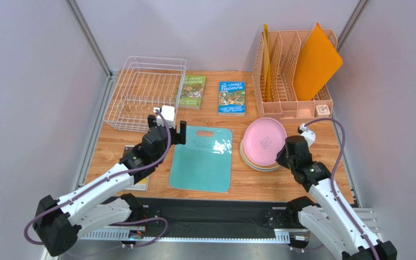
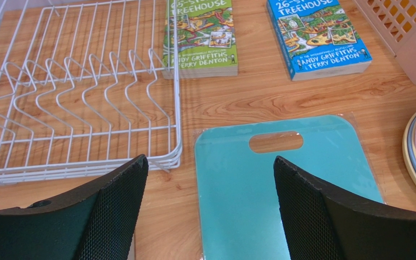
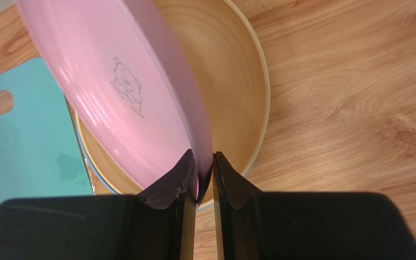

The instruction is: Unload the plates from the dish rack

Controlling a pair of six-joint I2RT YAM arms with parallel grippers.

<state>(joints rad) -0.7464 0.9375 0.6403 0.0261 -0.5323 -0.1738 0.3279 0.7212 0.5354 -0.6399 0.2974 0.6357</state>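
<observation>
The white wire dish rack (image 1: 145, 92) (image 2: 74, 97) stands at the back left with no plates in its slots. A stack of plates (image 1: 251, 160) lies on the table right of centre, a tan-yellow one (image 3: 232, 92) uppermost and a blue rim (image 2: 409, 157) showing beneath. The pink plate (image 1: 264, 140) (image 3: 118, 92) is tilted over that stack, its near rim pinched between the fingers of my right gripper (image 1: 279, 154) (image 3: 203, 157). My left gripper (image 1: 168, 130) (image 2: 209, 160) hangs open and empty above the table, between the rack's front corner and the teal board.
A teal cutting board (image 1: 202, 157) (image 2: 280, 184) lies at the centre. Two books (image 1: 193, 91) (image 1: 232, 97) lie behind it. A peach slatted organizer (image 1: 291, 76) holding orange boards (image 1: 316, 62) stands at the back right. A flat card (image 1: 139, 181) lies under the left arm.
</observation>
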